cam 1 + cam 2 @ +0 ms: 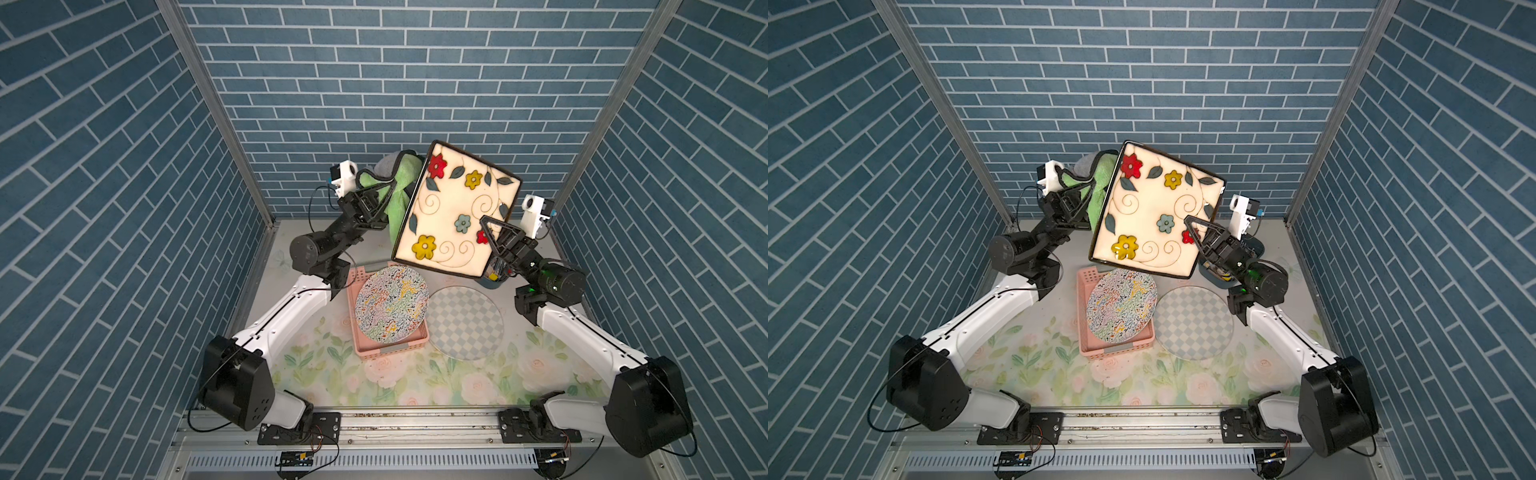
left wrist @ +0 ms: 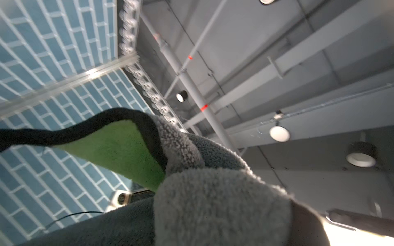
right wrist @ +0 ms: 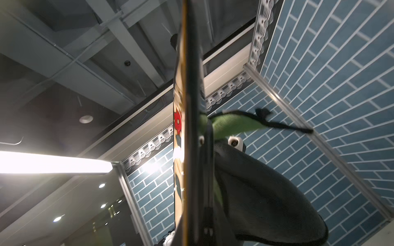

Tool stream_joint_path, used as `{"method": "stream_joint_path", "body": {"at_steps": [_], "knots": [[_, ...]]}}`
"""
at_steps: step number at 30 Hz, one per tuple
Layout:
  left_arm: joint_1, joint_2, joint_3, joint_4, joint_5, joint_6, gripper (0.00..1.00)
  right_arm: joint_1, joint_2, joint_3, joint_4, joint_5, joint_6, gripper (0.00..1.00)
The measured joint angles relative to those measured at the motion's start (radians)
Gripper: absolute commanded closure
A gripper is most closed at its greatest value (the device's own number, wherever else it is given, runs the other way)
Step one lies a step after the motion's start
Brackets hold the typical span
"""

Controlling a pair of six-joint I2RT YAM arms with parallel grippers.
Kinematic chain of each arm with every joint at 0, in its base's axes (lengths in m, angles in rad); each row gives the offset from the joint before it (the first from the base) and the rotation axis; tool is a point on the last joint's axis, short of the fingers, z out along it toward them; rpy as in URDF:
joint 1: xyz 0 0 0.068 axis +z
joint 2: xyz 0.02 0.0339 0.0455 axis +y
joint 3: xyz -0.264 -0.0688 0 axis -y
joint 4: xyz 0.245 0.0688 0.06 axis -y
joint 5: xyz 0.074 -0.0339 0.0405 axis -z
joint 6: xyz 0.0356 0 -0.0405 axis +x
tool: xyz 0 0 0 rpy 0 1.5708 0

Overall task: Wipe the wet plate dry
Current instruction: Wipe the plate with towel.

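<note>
The plate [image 1: 453, 208] [image 1: 1154, 208] is square and cream, with painted flowers and a dark rim. It is held up in the air, tilted, with its face toward the top views. My right gripper [image 1: 485, 222] [image 1: 1188, 221] is shut on its lower right edge. In the right wrist view the plate's rim [image 3: 189, 106] shows edge-on. A green and grey cloth [image 1: 401, 174] [image 1: 1100, 178] sits behind the plate's left side, with my left gripper [image 1: 390, 188] [image 1: 1089, 190] shut on it. The cloth [image 2: 213, 202] covers the lower part of the left wrist view and hides the jaws. It also shows behind the plate in the right wrist view [image 3: 255, 191].
A pink basket [image 1: 415, 353] stands mid-table with a multicoloured round plate [image 1: 392, 309] leaning in it. A checked round plate [image 1: 463, 322] lies flat to its right. A blue-grey container [image 1: 492, 284] sits under my right wrist. Brick-patterned walls close three sides.
</note>
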Motion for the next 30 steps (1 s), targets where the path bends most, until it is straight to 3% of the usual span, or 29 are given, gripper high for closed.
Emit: {"method": "stream_joint_path", "body": {"at_steps": [7, 12, 16, 20, 23, 27, 30], "knots": [[-0.14, 0.076, 0.1, 0.174, -0.123, -0.071, 1.0, 0.117, 0.098, 0.079, 0.102, 0.004, 0.018, 1.0], [-0.283, 0.088, 0.122, 0.185, -0.208, -0.016, 1.0, 0.129, 0.202, 0.349, 0.138, -0.056, 0.013, 1.0], [-0.333, 0.095, 0.085, 0.169, -0.214, 0.018, 1.0, 0.087, 0.226, 0.485, 0.137, -0.091, 0.015, 1.0], [-0.303, 0.101, 0.043, 0.123, -0.194, 0.021, 1.0, -0.028, 0.171, 0.397, 0.129, -0.06, 0.021, 1.0], [-0.257, 0.102, 0.043, 0.087, -0.172, 0.023, 1.0, -0.041, 0.115, 0.277, 0.09, -0.024, 0.003, 1.0], [-0.229, 0.106, 0.067, 0.09, -0.168, 0.028, 1.0, 0.101, 0.073, 0.161, 0.017, 0.034, -0.069, 1.0], [-0.256, 0.123, 0.098, 0.103, -0.173, 0.048, 1.0, 0.2, 0.096, 0.182, 0.014, 0.018, -0.111, 1.0]]}}
